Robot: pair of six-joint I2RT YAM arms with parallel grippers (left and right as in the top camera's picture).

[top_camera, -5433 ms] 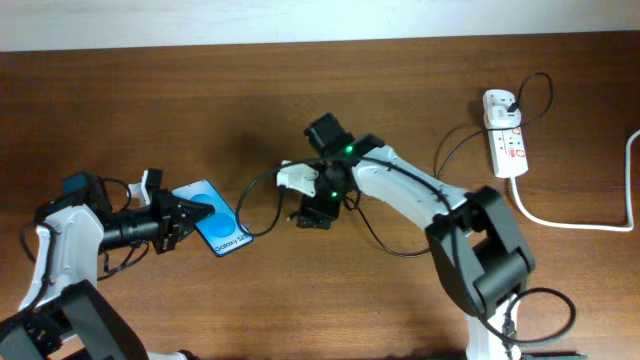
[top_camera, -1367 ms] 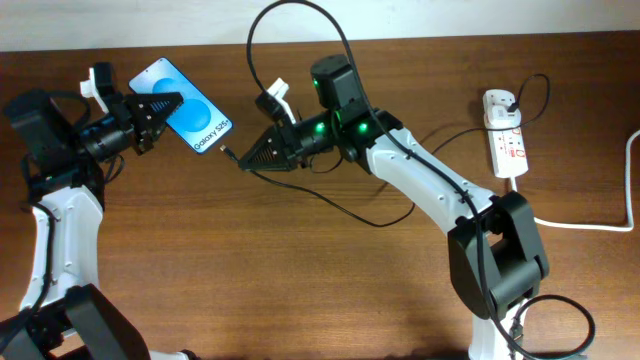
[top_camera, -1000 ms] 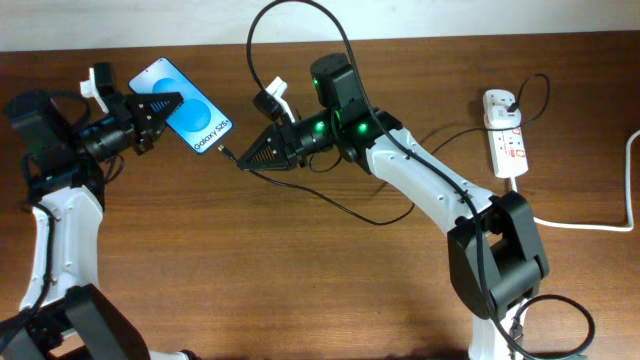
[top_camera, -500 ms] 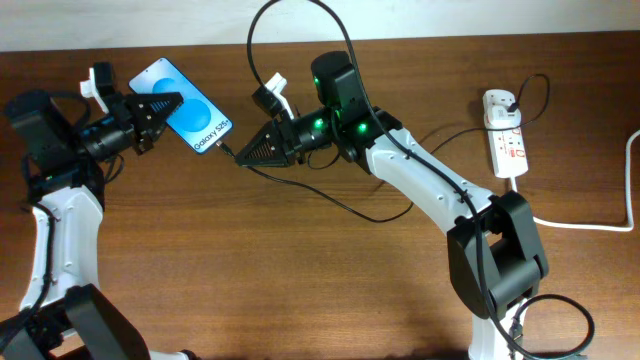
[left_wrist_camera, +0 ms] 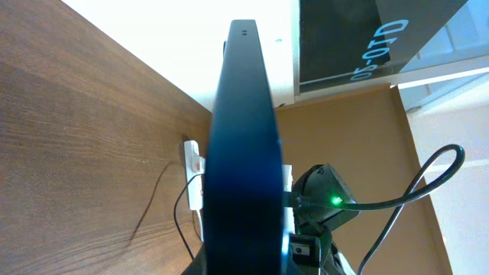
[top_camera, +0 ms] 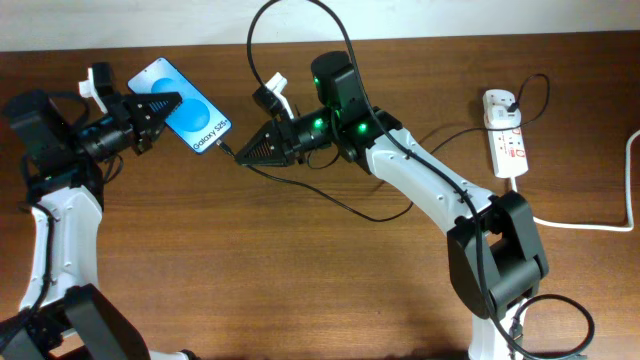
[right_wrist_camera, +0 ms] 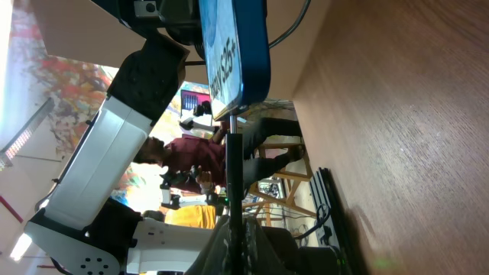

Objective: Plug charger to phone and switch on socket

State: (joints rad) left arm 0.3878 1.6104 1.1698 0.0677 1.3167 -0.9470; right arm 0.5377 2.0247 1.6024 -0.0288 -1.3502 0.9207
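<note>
Alignment is what the coming move turns on. My left gripper [top_camera: 170,108] pinches the phone [top_camera: 185,118] by its front and back faces and holds it up off the table [top_camera: 300,290] at the far left. The screen faces up and the long axis slants from upper left to lower right. The lower short edge (the end by the "Galaxy" lettering) points at my right gripper [top_camera: 243,157], which is closed on the charger [top_camera: 300,20] just behind its connector tip [top_camera: 227,153].

From the right wrist, the connector [right_wrist_camera: 233,164] runs straight in line with the phone [right_wrist_camera: 233,53] and meets its bottom edge near the middle. I cannot tell whether it is seated or only touching. From the left wrist I see the phone [left_wrist_camera: 244,153] edge-on, with the right arm directly beyond it, so the axes look matched.

I judge the next push should go along that slant, up and to the left.

The socket [top_camera: 505,135] lies well apart at the table's far right, much nearer my right arm.
</note>
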